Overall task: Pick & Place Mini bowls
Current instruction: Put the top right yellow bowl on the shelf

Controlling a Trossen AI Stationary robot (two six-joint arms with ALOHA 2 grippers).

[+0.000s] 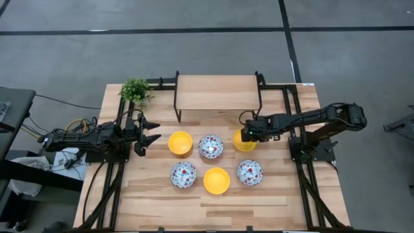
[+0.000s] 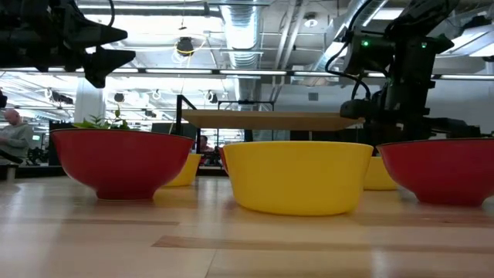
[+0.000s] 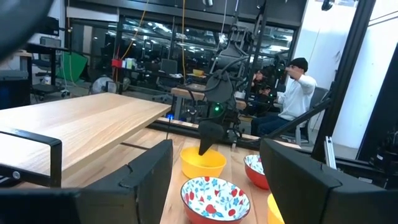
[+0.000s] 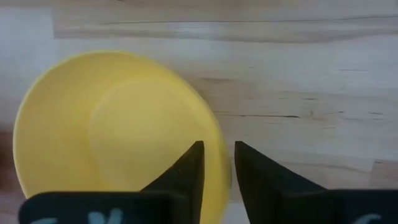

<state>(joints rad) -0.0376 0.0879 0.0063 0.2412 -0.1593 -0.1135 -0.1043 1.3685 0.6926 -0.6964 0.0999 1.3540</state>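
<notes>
Six mini bowls stand on the wooden table in two rows. The far row holds a yellow bowl (image 1: pixel 180 143), a floral bowl (image 1: pixel 211 147) and a second yellow bowl (image 1: pixel 246 144). The near row holds a floral bowl (image 1: pixel 183 175), a yellow bowl (image 1: pixel 217 180) and a floral bowl (image 1: pixel 249 172). My right gripper (image 1: pixel 246 134) is over the far right yellow bowl (image 4: pixel 118 137), partly open around its rim. My left gripper (image 1: pixel 154 133) hangs open above the table, left of the far left yellow bowl, touching nothing. My right gripper does not yet pinch the rim (image 4: pixel 222 163) of the far right yellow bowl. One finger (image 4: pixel 186 171) is inside the bowl and the other (image 4: pixel 258 171) outside, both pointing down from above. The bowl stands upright with its base on the table (image 2: pixel 380 176).
A low wooden shelf on a black frame (image 1: pixel 218 90) stands at the far edge behind the bowls. A small green plant (image 1: pixel 135 91) sits at the far left corner. Bare table lies along the near edge. A person (image 3: pixel 292 93) sits in the room beyond.
</notes>
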